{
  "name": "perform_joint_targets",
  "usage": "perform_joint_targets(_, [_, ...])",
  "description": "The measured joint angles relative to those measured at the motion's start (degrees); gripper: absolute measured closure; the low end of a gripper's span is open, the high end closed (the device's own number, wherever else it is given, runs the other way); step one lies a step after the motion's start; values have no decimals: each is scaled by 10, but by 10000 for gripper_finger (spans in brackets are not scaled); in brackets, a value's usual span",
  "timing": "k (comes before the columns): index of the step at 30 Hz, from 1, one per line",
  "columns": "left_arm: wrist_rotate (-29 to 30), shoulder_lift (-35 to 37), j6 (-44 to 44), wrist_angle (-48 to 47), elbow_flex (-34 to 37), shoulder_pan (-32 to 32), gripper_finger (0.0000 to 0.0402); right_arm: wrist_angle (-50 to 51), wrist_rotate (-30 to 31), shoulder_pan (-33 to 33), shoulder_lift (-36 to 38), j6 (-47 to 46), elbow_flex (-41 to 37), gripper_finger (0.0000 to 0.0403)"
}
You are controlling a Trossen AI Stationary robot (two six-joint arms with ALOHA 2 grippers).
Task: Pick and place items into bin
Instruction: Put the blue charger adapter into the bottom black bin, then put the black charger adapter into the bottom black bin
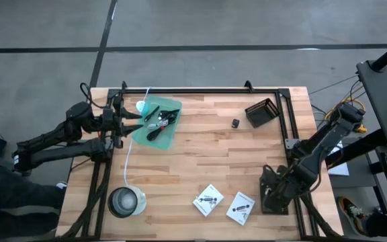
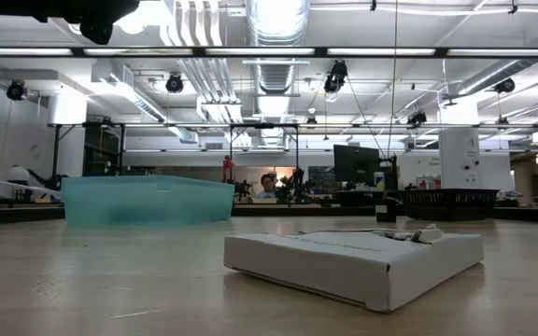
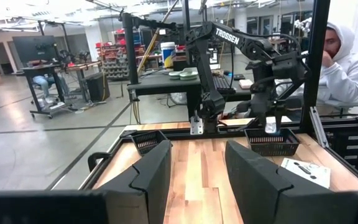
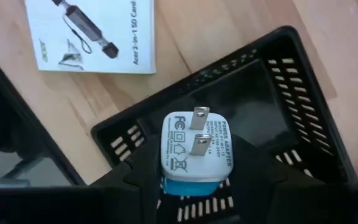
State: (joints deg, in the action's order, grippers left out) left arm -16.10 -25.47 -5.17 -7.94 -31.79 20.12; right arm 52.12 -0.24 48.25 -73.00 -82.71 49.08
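Note:
My right gripper (image 1: 274, 191) hangs over a black slotted basket (image 4: 253, 112) by the table's near right corner and is shut on a white plug adapter (image 4: 194, 149) with a blue end. My left gripper (image 3: 197, 180) is open and touches nothing; it sits at the table's left edge, beside the teal bin (image 1: 156, 122). That bin holds a tangle of black items. Two white printed packets (image 1: 209, 199) (image 1: 240, 207) lie flat near the near edge. A small black connector (image 1: 235, 123) rests on the wood. My right gripper pinches the white plug adapter between its two fingers at the lower, blue end (image 4: 188, 185). The fingers come from above, pointing down. Its two metal prongs (image 4: 199, 132) face the wrist camera. The adapter is lifted clear, above the inside of the black basket.
A second black basket (image 1: 262, 112) stands at the far right. A round silvery bowl (image 1: 126, 202) sits at the near left, and a long white cord (image 1: 130, 151) runs from it toward the bin. A black frame rail (image 1: 200, 91) borders the table. A person (image 3: 347, 56) sits beyond the right side.

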Motion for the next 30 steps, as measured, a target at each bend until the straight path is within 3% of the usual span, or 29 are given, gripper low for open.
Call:
perform_joint_targets(19, [0, -5, 0, 10, 0, 0, 265, -2, -30, 0, -50, 2, 2, 250])
perform_joint_targets(30, [0, -37, 0, 15, 0, 0, 265, 0, -28, 0, -50, -69, 2, 203])
